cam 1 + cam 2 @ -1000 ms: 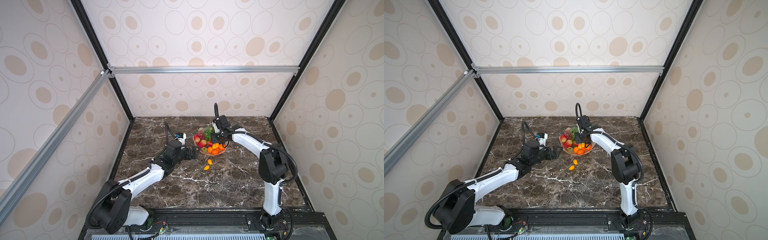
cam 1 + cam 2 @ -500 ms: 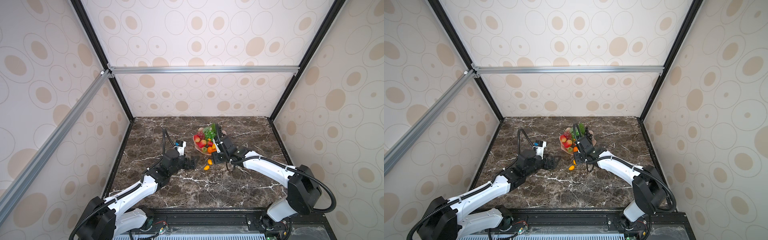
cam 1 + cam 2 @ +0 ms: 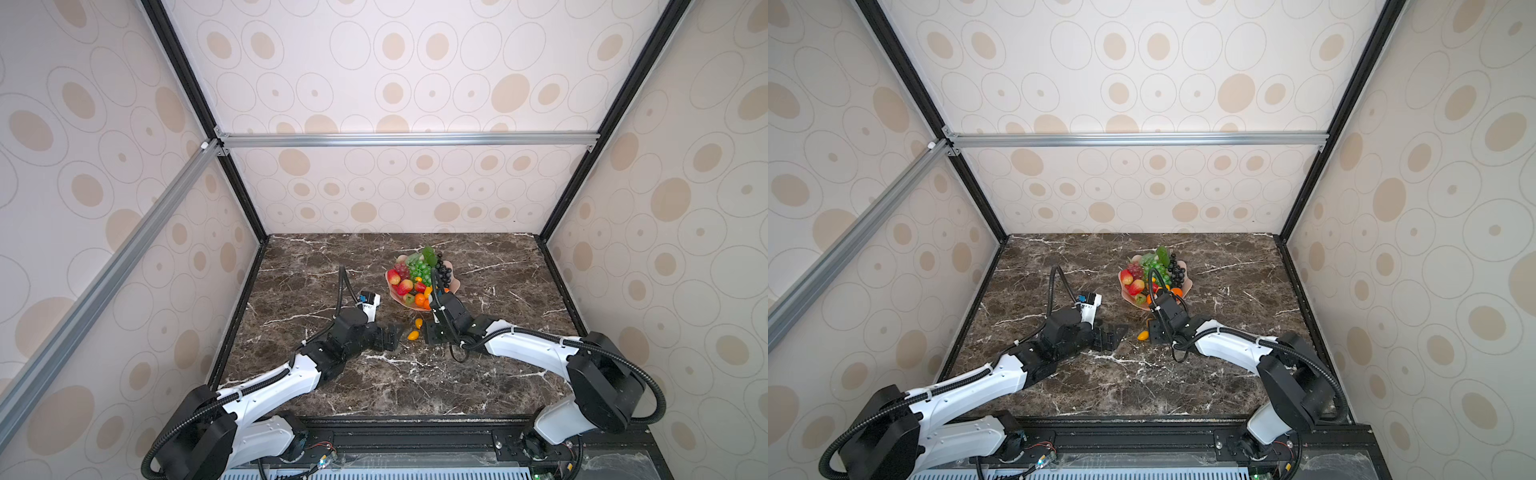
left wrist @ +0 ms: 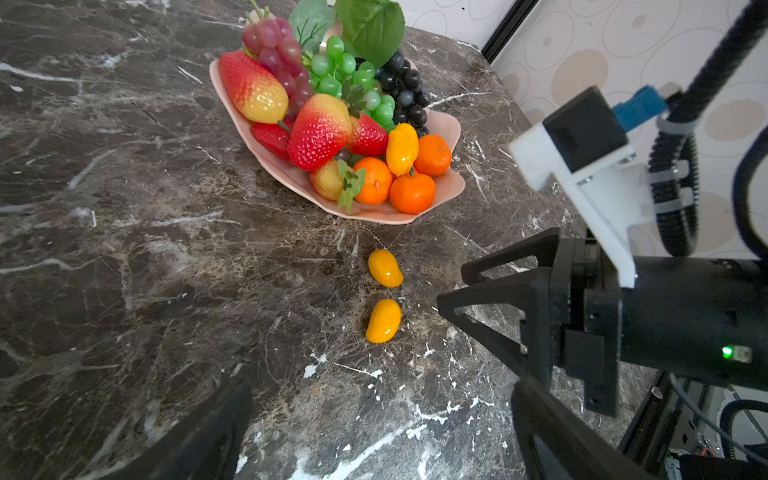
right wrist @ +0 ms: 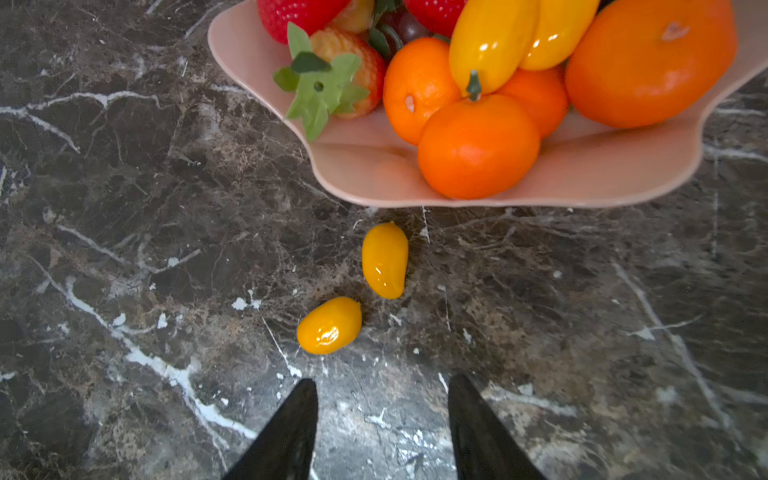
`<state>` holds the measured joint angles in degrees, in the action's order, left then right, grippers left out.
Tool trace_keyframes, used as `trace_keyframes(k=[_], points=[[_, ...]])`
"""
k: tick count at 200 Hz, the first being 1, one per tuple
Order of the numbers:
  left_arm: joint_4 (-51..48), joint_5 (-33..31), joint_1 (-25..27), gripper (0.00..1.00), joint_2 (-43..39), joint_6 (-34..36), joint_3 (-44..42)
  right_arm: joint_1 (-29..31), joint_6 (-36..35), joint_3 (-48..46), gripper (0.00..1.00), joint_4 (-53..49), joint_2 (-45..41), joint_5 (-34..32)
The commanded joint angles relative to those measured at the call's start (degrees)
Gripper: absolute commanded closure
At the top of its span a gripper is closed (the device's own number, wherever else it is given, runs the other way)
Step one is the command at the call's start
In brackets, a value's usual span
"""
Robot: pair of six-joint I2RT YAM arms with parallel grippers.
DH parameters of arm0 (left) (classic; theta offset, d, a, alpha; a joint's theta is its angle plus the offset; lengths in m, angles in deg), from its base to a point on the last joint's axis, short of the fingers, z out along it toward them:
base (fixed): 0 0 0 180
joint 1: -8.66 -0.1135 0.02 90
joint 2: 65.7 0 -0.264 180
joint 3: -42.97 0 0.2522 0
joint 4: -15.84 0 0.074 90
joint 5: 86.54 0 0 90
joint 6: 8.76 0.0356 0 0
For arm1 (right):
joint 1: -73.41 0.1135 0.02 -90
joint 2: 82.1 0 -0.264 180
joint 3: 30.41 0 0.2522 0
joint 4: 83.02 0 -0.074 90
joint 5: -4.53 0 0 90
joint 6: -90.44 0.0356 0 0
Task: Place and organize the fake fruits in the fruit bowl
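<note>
The pale pink fruit bowl is sitting toward the back of the dark marble counter, a little right of centre in both top views. It is holding a heap of fake fruits. There are strawberries on the side facing the left arm and tangerines along the near rim. Red, green and black grape bunches with green leaves are piled at the far side. A yellow-orange oval is resting on top of the tangerines.

Two more pieces are lying outside the bowl on the counter. One loose oval is lying just in front of the rim. The other loose oval is lying close beside it, a little farther from the bowl.

The left end effector is hovering low over the counter to the left of these two, with its jaws spread wide and nothing between them. The right end effector is pointing at the pair from the right. Its jaws are standing partly apart and gripping nothing, with the tips just short of the other loose oval.
</note>
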<state>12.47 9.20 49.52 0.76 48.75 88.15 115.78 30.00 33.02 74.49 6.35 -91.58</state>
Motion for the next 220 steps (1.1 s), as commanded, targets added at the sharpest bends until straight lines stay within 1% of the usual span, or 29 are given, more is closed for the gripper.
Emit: trace_keyframes(k=[1, 74, 137, 162, 220], points=[[2.41, -1.37, 0.47, 0.02, 0.16, -1.33, -0.48, 0.15, 1.92, 0.67, 0.45, 2.67, 2.30, -0.60], [0.91, -4.21, 0.39, 0.02, -0.10, -2.13, -0.87, 0.13, 1.98, 5.34, 0.43, 1.13, 9.55, -1.55], [0.60, -4.57, 0.35, 0.02, -0.44, -2.40, -1.01, 0.10, 1.07, 8.88, 0.42, -0.34, 13.80, -3.46], [0.51, -5.03, 0.26, 0.02, -0.88, -2.48, -1.38, 0.10, 0.84, 9.94, 0.42, -0.86, 15.12, -3.81], [0.80, -4.42, 0.10, 0.01, -0.98, -2.39, -1.36, 0.14, 0.01, 12.10, 0.47, -1.58, 17.67, -3.21]])
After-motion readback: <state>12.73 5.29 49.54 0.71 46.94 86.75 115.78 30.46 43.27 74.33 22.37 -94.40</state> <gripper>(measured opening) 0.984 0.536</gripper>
